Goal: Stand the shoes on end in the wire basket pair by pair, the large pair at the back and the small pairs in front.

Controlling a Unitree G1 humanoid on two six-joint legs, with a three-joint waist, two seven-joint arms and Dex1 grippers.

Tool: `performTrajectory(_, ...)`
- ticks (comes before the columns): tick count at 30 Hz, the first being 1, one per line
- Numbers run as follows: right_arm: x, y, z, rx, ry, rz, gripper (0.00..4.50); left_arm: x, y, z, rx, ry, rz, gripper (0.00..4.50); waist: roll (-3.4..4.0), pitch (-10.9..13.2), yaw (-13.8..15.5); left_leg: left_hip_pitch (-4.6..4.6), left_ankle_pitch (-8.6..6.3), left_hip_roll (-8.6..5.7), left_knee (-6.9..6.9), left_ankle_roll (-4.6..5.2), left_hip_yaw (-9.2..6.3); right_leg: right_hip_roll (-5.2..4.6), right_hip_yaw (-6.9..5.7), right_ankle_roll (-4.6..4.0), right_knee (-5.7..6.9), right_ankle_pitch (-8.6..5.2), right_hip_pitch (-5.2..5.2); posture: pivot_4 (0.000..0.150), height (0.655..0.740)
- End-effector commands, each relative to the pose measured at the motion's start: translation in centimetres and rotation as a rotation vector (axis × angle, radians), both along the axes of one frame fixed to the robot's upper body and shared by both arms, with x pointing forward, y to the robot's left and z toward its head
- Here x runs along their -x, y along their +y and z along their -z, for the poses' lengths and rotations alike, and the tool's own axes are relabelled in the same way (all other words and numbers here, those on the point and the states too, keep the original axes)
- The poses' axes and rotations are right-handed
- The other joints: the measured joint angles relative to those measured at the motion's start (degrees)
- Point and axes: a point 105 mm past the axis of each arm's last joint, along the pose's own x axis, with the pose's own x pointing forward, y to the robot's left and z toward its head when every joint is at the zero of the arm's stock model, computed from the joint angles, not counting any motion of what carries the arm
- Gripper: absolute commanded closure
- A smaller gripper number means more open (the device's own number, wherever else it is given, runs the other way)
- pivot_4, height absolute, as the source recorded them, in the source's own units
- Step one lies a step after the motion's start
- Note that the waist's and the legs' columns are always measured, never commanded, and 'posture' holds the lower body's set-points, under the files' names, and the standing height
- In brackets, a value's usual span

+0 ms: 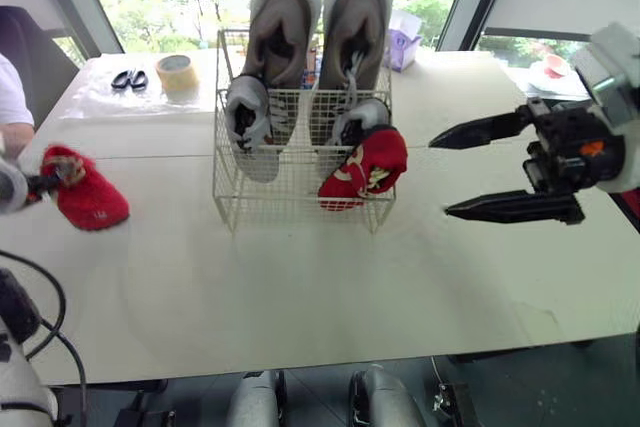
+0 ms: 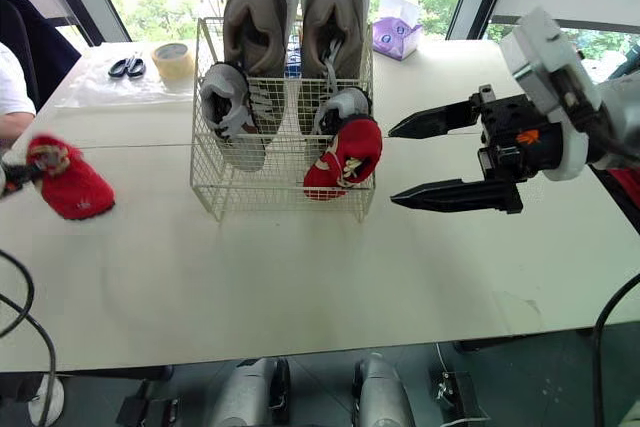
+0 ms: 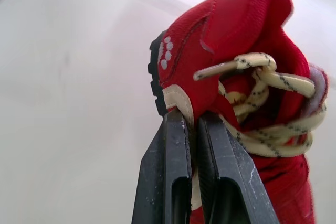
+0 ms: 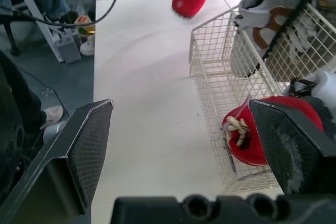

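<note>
Clamping the small red laced shoe [image 1: 88, 197], the left fingers [image 3: 168, 156] sit well left of the white wire basket [image 1: 300, 209], while the right fingers [image 1: 500, 207] gape empty beside it.

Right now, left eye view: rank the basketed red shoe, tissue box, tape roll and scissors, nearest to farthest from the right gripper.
From the right gripper:
1. red shoe, front right in wire basket.
2. tissue box, back right.
3. tape roll, back left.
4. scissors, beyond the tape.

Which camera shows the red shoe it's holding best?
The left wrist view: the red shoe is close up, laces clear, pinched in the jaws of the left gripper. The other views show it from afar.
</note>
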Motion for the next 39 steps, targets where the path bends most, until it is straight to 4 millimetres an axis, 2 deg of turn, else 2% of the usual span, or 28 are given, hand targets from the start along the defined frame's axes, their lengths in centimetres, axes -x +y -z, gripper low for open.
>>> performTrajectory(1,-0.6,-0.6,-0.5,-0.019,-0.021,0.029,0.0,2.7,-6.8,-7.7,-0.118,-0.414,0.24,4.47,-0.02,0.0,0.4,0.0,0.0,-0.02,0.03,0.0,-0.01,-0.02,-0.01,0.0,-0.02,0.0,0.04,0.15,0.6938)
performTrajectory(6,-1.6,-1.0,0.1,-0.061,0.013,0.075,0.0,5.6,-13.2,-11.6,0.012,-0.878,0.338,4.47,-0.08,0.0,0.3,0.32,0.0,-0.07,0.04,0.03,-0.09,-0.01,-0.07,0.02,-0.02,0.01,0.43,0.15,0.6938)
performTrajectory(7,-1.7,-1.0,0.2,-0.064,0.021,0.083,0.0,5.9,-14.5,-11.5,0.032,-0.912,0.354,4.47,-0.12,0.0,0.3,0.35,0.0,-0.06,0.06,0.03,-0.11,0.0,-0.08,0.02,0.0,0.01,0.47,0.15,0.6938)
performTrajectory(9,-1.8,-1.2,0.5,-0.081,0.049,0.109,0.0,6.2,-18.1,-10.5,-0.09,-0.868,0.438,4.47,-0.12,0.0,0.0,0.35,0.0,-0.06,0.06,0.03,-0.1,0.01,-0.07,0.02,0.02,0.01,0.46,0.15,0.6938)
performTrajectory(11,-1.8,-1.5,0.7,-0.094,0.069,0.128,0.0,6.4,-19.6,-9.9,-0.115,-0.855,0.468,4.47,-0.08,0.0,0.1,0.44,0.01,-0.06,0.0,0.02,-0.03,0.03,-0.03,0.02,0.0,0.01,0.45,0.15,0.6938)
performTrajectory(13,-1.6,-1.8,0.8,-0.103,0.087,0.145,0.0,6.4,-19.5,-9.5,-0.095,-0.872,0.372,4.47,-0.08,0.0,0.2,0.45,0.02,-0.06,0.0,0.01,-0.04,0.04,-0.03,0.02,0.01,0.01,0.45,0.15,0.6938)
performTrajectory(14,-1.6,-1.9,1.0,-0.105,0.095,0.154,0.0,6.5,-20.3,-9.0,-0.151,-0.853,0.369,4.47,-0.08,0.0,0.3,0.45,0.01,-0.06,0.01,0.02,-0.04,0.04,-0.03,0.02,0.02,0.01,0.46,0.15,0.6938)
performTrajectory(18,-1.3,-2.3,1.4,-0.119,0.119,0.183,0.0,7.0,-22.4,-8.5,-0.32,-0.858,0.398,4.47,-0.09,0.0,0.4,0.48,0.0,-0.06,0.01,0.04,-0.07,0.06,-0.04,0.01,0.01,0.01,0.51,0.15,0.6938)
performTrajectory(22,-1.2,-2.7,1.5,-0.122,0.12,0.205,0.0,6.9,-23.2,-7.5,-0.309,-0.848,0.449,4.47,-0.08,0.0,0.4,0.47,-0.02,-0.07,0.02,0.07,-0.08,0.06,-0.05,0.01,-0.02,0.01,0.52,0.15,0.6938)
performTrajectory(26,-1.1,-3.1,1.7,-0.127,0.126,0.235,0.0,6.7,-23.7,-6.1,-0.294,-0.812,0.49,4.47,-0.08,0.0,0.3,0.47,-0.02,-0.07,0.01,0.07,-0.09,0.06,-0.05,0.01,-0.02,0.01,0.52,0.15,0.6938)
performTrajectory(32,-1.0,-3.2,2.0,-0.142,0.127,0.254,0.0,6.8,-24.7,-4.4,-0.372,-0.779,0.547,4.47,-0.08,0.0,0.4,0.47,-0.02,-0.07,0.02,0.08,-0.09,0.07,-0.05,0.01,-0.02,0.0,0.53,0.15,0.6938)
performTrajectory(39,-0.8,-3.1,2.2,-0.161,0.122,0.263,0.0,5.6,-25.2,-1.8,-0.43,-0.767,0.554,4.47,-0.06,0.0,0.4,0.48,-0.09,-0.07,0.01,0.19,-0.09,0.07,-0.05,0.0,-0.03,0.0,0.52,0.15,0.6938)
